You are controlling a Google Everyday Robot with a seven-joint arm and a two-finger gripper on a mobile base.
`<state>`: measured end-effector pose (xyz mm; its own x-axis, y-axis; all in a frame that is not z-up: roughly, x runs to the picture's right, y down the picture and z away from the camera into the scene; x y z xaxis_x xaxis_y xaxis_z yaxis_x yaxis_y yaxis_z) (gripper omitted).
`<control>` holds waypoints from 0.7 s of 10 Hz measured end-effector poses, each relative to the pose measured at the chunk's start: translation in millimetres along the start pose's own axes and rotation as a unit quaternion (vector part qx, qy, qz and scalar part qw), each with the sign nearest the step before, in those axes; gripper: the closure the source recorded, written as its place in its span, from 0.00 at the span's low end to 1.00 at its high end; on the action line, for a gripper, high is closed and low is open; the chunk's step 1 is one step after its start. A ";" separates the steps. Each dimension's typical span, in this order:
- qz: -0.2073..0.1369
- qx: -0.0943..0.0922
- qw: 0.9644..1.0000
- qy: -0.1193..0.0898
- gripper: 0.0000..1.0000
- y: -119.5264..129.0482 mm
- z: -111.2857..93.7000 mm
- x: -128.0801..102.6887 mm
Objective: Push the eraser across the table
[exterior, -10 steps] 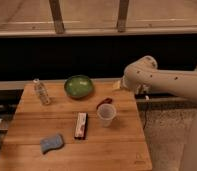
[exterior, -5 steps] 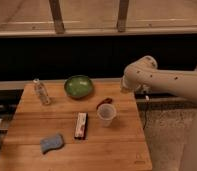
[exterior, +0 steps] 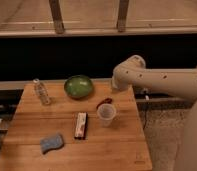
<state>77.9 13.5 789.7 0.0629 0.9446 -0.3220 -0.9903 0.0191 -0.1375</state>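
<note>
The eraser (exterior: 81,125), a slim block with a black base and a white top with red markings, lies lengthwise near the middle of the wooden table (exterior: 114,150). My gripper (exterior: 115,86) hangs at the end of the white arm over the table's far right part. It is behind the paper cup and well apart from the eraser, up and to the right of it. The arm's bend partly hides the gripper.
A green bowl (exterior: 78,86) sits at the back centre and a clear plastic bottle (exterior: 41,92) at the back left. A white paper cup (exterior: 106,114) stands right of the eraser, with a small red object (exterior: 105,102) behind it. A blue sponge (exterior: 52,142) lies front left.
The arm's end has shifted slightly to the left above the back right of the table. The eraser and the other objects have not moved.
</note>
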 end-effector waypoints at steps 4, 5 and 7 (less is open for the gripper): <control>-0.054 -0.017 0.997 0.044 1.00 42.9 13.5 20.1; -0.059 -0.020 0.997 0.052 1.00 47.8 17.0 24.7; -0.068 -0.028 0.994 0.078 1.00 63.7 31.1 38.5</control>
<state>13.3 61.2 797.7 0.2195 0.8719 -0.4378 -0.9629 0.1215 -0.2409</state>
